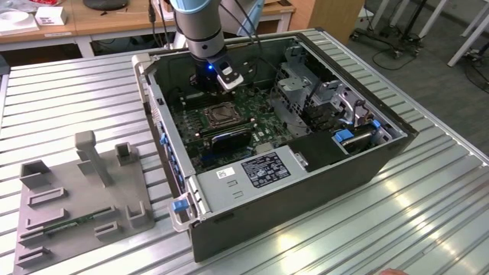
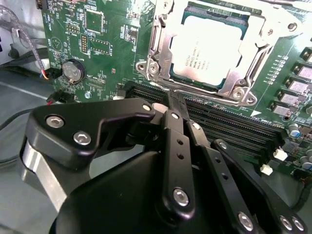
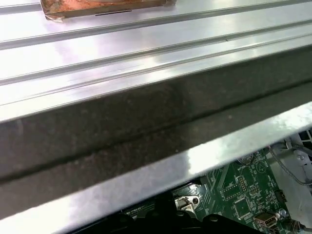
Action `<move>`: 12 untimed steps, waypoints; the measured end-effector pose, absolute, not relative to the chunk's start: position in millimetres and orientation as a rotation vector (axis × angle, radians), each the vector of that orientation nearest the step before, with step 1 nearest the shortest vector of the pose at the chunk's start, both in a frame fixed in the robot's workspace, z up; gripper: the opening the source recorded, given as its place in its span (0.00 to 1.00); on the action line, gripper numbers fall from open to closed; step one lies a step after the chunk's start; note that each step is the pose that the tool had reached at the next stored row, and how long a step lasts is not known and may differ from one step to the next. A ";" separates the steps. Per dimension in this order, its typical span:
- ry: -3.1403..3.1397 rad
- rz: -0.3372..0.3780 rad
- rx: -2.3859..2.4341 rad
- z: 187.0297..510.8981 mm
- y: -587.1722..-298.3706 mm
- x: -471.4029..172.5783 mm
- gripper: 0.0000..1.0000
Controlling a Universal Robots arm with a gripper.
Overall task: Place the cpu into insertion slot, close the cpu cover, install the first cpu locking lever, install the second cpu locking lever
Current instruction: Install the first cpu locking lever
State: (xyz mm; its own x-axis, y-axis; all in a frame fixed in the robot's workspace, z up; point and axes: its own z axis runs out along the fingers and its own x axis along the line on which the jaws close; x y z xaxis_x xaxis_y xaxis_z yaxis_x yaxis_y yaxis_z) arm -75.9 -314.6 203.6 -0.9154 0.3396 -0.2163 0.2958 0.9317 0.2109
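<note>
A: Where is your cpu [image 2: 210,52] now?

B: In the second wrist view it sits in the socket at the upper right of the frame, with the cpu cover [image 2: 161,39] closed flat around it as a silvery frame.

A: And your gripper [image 2: 170,105]?

B: Its fingers are pressed together, holding nothing, the tips just beside the thin wire lever [image 2: 204,93] along the socket's near edge. In the exterior view the arm [image 1: 200,28] reaches into the open computer case [image 1: 359,172] on the ribbed counter [image 1: 428,217].

The cpu [image 2: 210,51] sits in its socket under the cpu cover [image 2: 163,44].
</note>
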 end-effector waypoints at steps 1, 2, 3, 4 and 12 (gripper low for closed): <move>2.839 0.254 0.475 203.6 -314.6 -75.9 0.10; 2.843 0.251 0.473 203.7 -314.6 -75.8 0.10; 2.852 0.242 0.469 203.7 -314.6 -75.8 0.10; 2.861 0.235 0.461 203.7 -314.6 -75.9 0.10; 2.901 0.227 0.391 206.2 -314.6 -75.9 0.10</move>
State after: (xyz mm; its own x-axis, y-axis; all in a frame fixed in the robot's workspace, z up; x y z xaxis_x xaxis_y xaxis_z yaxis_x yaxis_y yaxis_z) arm -75.9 -314.6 206.2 -0.9437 0.2765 -0.1814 0.2449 0.9530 0.1783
